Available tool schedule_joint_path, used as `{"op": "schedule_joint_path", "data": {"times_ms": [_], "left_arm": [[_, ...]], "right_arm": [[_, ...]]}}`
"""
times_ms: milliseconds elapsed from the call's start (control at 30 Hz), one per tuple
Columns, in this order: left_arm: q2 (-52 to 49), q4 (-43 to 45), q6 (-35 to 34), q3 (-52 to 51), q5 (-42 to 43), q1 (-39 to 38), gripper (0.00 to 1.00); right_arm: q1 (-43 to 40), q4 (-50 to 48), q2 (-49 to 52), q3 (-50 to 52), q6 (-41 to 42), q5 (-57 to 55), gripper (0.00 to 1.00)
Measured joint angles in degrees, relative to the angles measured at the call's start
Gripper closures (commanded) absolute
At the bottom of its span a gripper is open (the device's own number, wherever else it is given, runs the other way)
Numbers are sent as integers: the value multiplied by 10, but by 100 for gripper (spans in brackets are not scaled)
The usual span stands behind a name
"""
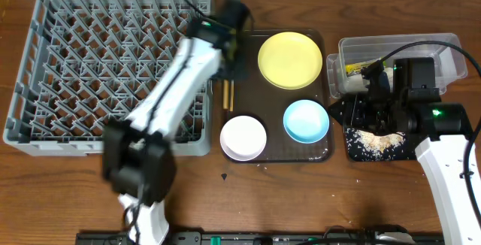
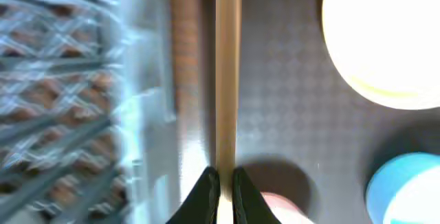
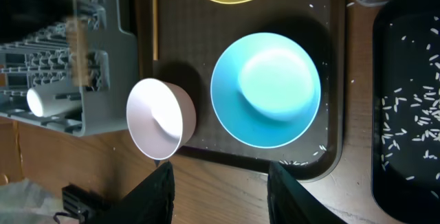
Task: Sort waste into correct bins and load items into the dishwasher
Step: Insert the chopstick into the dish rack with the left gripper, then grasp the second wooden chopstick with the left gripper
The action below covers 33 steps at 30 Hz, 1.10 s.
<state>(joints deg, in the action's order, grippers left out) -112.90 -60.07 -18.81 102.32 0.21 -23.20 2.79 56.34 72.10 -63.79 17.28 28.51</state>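
My left gripper [image 2: 221, 183] is shut on a wooden chopstick [image 2: 227, 80] at the left edge of the brown serving tray, beside the grey dish rack [image 1: 45, 117]. From overhead the gripper [image 1: 231, 71] is just above the chopsticks [image 1: 228, 95]. The yellow plate [image 1: 290, 59], white bowl [image 1: 243, 137] and light blue bowl [image 1: 306, 120] sit on the tray. My right gripper [image 3: 223, 196] is open and empty; overhead it [image 1: 366, 113] hovers by the black tray [image 1: 353, 152], which holds rice [image 1: 379, 141]. The green-and-yellow wrapper [image 1: 357, 70] lies in the clear tub [image 1: 443, 46]. A small pale cup [image 3: 51, 100] lies in the rack. I cannot pick out the napkin.
The brown serving tray [image 1: 274, 157] lies between the rack and the two bins. Loose rice grains [image 3: 295, 162] lie on its near edge by the blue bowl [image 3: 265, 90]. The left arm stretches diagonally over the rack's right side.
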Motion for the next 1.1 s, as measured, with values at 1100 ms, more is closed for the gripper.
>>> {"op": "schedule_joint_path", "data": {"times_ms": [1100], "left_arm": [[68, 43, 63, -83, 14, 69, 66]], "right_arm": [[0, 1, 0, 0, 0, 0, 58]]}}
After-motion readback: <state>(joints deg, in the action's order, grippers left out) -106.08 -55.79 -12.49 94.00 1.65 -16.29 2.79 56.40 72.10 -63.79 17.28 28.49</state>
